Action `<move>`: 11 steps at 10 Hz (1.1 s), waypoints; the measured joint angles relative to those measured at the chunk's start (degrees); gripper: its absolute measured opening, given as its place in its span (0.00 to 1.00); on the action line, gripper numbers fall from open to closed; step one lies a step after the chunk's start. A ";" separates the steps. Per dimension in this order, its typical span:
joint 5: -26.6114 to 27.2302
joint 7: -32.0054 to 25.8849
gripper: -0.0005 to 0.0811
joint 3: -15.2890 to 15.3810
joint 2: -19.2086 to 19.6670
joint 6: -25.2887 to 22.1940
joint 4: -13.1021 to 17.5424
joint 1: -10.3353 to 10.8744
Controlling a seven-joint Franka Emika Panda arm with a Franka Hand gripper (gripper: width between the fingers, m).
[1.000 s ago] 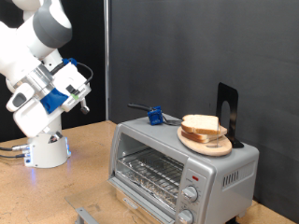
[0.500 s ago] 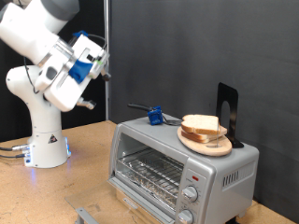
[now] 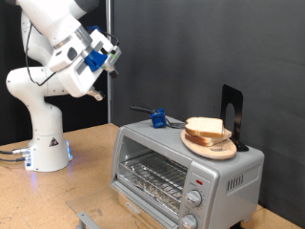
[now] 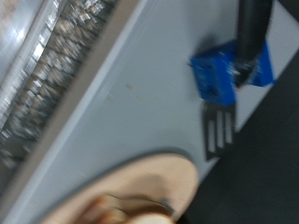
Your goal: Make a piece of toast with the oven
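Note:
The silver-grey oven (image 3: 229, 172) stands at the exterior view's lower right, its wire rack (image 3: 152, 176) showing in the front opening. Pale bread slices (image 3: 205, 127) are stacked on a round wooden plate (image 3: 221, 150) on top of the oven. I cannot tell which slice is the piece of toast. My gripper (image 3: 113, 54) is high in the exterior view's upper left, well away from the oven, with nothing seen in it. The blurred wrist view shows the oven top (image 4: 131, 103), the plate rim (image 4: 140, 182) and the rack (image 4: 47, 84), but no fingers.
A black-handled slotted spatula lies on the oven top beside the plate; it also shows in the wrist view (image 4: 227, 75). A black upright stand (image 3: 233, 114) is behind the plate. The oven's two knobs (image 3: 193, 198) face front. The robot base (image 3: 46, 153) stands on the wooden table (image 3: 86, 186).
The arm has swung up and towards the exterior view's right. The gripper rose from beside the base's upper body to high above the table. The oven, bread and spatula have not moved.

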 joint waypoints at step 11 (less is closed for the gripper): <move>-2.90 6.33 1.00 18.53 -7.26 5.08 1.15 5.11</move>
